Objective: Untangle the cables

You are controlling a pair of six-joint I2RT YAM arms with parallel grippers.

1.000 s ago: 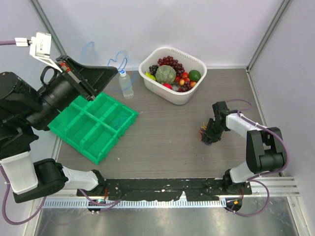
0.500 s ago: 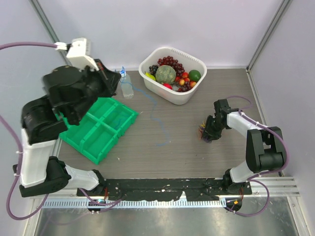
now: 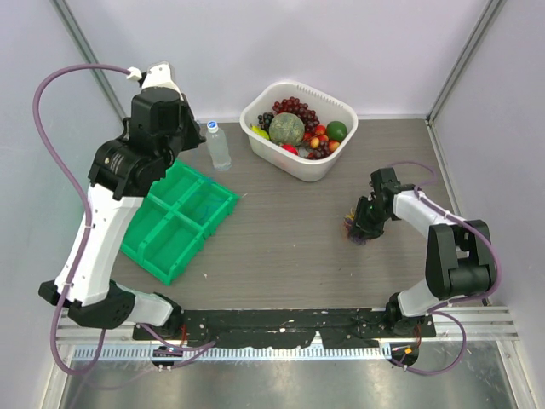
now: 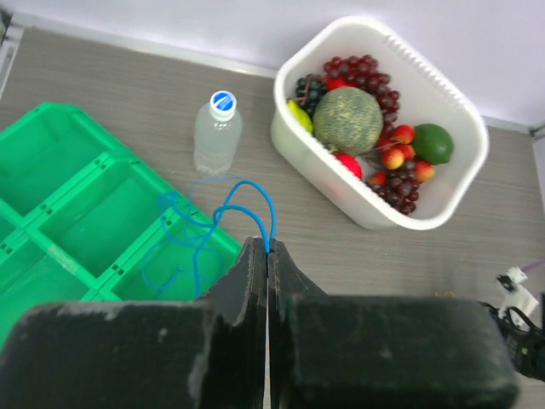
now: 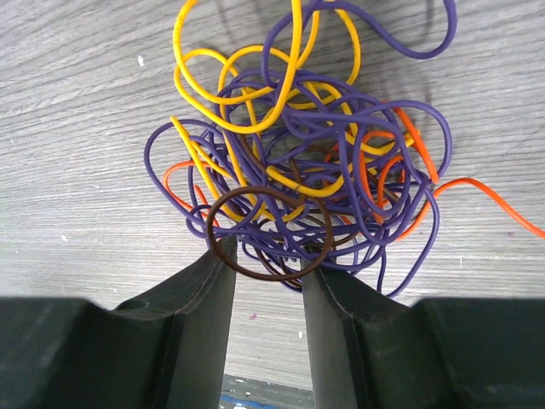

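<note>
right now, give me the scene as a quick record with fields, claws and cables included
left claw: shut on a blue cable, held high, cable dangling over the green tray
right claw: open, low at the tangle, dark brown loop between its jaws
tangle: purple, yellow, orange and brown cables, knotted, lying on the table
other items: water bottle; white basket holding fruit

No text, label, brand, number or sign can be read in any view. A pale mark on the bottle's [image 4: 217, 136] blue cap [image 4: 223, 102] is too small to be read.
</note>
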